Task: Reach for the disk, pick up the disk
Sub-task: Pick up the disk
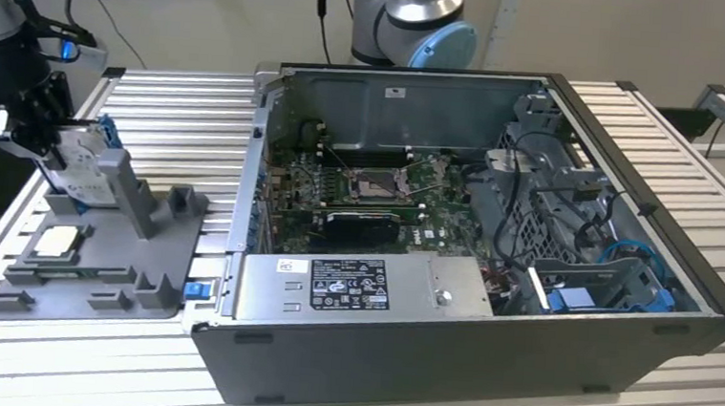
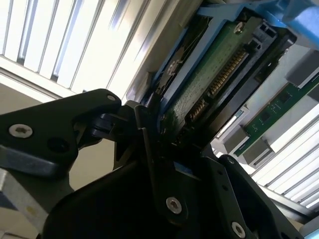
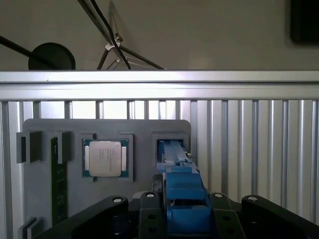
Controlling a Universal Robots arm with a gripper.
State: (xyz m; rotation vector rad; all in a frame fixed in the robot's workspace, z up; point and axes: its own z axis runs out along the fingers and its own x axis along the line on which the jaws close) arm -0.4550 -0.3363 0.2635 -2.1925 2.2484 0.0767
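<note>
The disk [image 1: 82, 162] stands on edge in the grey stand [image 1: 143, 236] at the exterior view's left, its blue rail uppermost. My gripper [image 1: 53, 148] comes down on it from the left, and the black fingers look clamped on its two faces. In the second wrist view the disk [image 2: 214, 74] shows its green circuit board and blue rails, with a black finger [image 2: 149, 149] pressed against its edge. The first wrist view looks along the disk's blue rail [image 3: 174, 164], which runs from a slot in the stand [image 3: 139, 129] back into my gripper [image 3: 182, 209].
A small square silver chip [image 1: 57, 239] lies in a pocket of the stand, beside a green memory stick [image 3: 59, 184]. A large open computer case [image 1: 463, 229] fills the middle of the slatted aluminium table [image 1: 177, 113]. Another arm's base [image 1: 413, 25] stands behind the case.
</note>
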